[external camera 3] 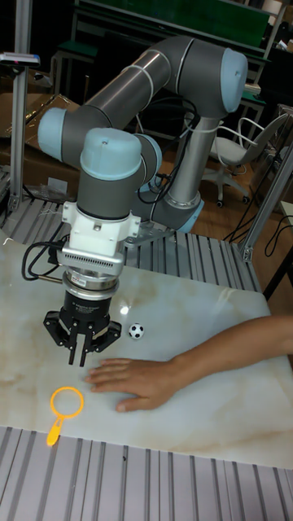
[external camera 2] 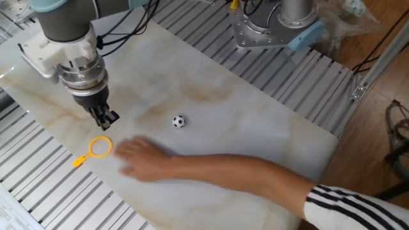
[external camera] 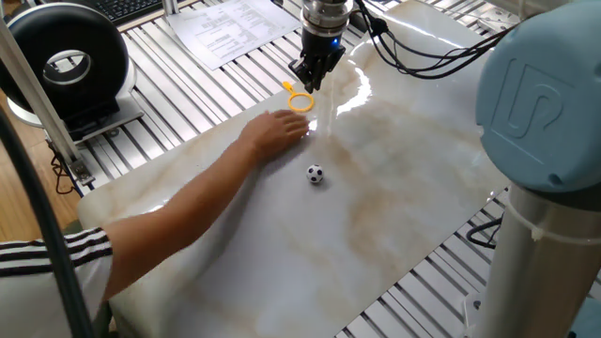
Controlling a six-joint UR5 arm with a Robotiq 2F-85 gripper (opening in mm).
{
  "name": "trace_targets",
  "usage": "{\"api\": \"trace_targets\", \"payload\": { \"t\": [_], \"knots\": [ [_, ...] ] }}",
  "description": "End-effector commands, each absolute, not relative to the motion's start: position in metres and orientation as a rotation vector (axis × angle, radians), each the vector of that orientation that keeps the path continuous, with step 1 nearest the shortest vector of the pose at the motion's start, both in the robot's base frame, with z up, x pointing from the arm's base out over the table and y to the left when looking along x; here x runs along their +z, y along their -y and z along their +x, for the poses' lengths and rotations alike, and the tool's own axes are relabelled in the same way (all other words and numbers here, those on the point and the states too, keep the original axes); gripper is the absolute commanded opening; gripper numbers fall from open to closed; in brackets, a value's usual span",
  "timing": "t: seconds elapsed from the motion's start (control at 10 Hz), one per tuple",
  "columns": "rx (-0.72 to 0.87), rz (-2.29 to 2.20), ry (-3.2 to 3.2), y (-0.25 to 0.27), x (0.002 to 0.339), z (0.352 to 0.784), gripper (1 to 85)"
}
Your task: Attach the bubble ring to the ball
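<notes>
The ring (external camera 2: 100,147) lies flat near the tabletop (external camera 2: 255,108) edge, the ball (external camera 2: 178,121) well apart. The robot's hand (external camera 2: 105,122), nearly closed and empty, hovers beside the ring; next, lower and grasp it.

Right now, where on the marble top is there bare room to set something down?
The widest bare patch of the pale marble tabletop runs from the small black-and-white ball to the far slatted edge. It is crowded at the near corner: the yellow-orange plastic ring, the black two-finger gripper hanging above, and a person's hand lying flat beside them.
</notes>
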State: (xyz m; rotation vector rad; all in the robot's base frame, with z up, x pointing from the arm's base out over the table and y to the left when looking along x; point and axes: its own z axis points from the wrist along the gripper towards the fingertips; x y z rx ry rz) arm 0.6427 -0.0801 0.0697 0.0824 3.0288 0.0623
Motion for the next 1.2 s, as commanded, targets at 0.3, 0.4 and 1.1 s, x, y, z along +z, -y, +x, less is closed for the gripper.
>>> {"api": "trace_targets", "payload": {
  "t": [0.3, 0.4, 1.1],
  "knots": [
    [0.078, 0.051, -3.014, 0.081, 0.069, 0.646, 23.0],
    [0.076, 0.016, -3.006, 0.081, 0.066, 0.651, 26.7],
    [0.061, 0.029, -2.983, 0.117, 0.02, 0.681, 32.7]
  ]
}}
